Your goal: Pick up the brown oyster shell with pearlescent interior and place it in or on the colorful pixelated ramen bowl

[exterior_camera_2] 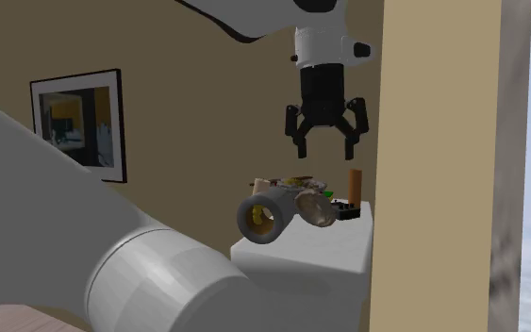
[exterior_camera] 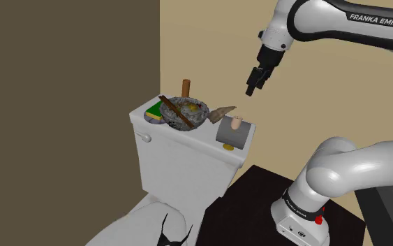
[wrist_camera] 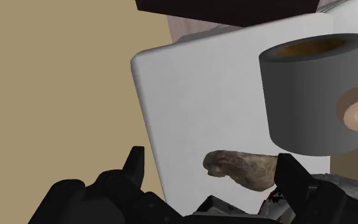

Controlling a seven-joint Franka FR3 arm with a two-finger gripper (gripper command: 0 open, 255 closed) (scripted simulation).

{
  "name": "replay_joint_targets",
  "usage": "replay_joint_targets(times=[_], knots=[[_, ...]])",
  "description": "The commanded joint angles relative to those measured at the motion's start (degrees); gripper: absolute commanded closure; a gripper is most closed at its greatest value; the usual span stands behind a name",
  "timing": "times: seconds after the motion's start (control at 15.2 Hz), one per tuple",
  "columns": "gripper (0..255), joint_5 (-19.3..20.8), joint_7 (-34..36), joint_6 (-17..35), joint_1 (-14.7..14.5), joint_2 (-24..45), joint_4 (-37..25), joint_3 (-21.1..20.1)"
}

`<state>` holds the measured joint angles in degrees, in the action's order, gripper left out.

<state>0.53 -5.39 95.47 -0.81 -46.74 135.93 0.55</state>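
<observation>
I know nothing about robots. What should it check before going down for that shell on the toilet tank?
1. Gripper open: ok, fingers stand apart.
2. Gripper empty: ok.
3. Lined up with the shell: ok, in the wrist view it lies between the fingers, untouched.
4. Clearance from the grey roll: cannot tell, it sits close beside the shell.
5. Bowl upright on the tank, next to the shell: ok.

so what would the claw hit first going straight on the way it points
Probably the brown shell on the white tank lid, which lies ahead of the open claw; depth is unclear.
</observation>
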Motion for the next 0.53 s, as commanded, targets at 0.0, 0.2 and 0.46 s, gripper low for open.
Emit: replay_joint_targets(times=[0.0, 0.2, 0.46], knots=[[0, 0.0, 0.0, 0.0, 0.0, 0.0, 0.0, 0.0], [0, 5.38, 0.65, 0.58, -1.6, 6.6, -2.92, -7.45], [0, 13.99, 2.54, 0.61, -2.91, 15.58, -5.89, -17.33]])
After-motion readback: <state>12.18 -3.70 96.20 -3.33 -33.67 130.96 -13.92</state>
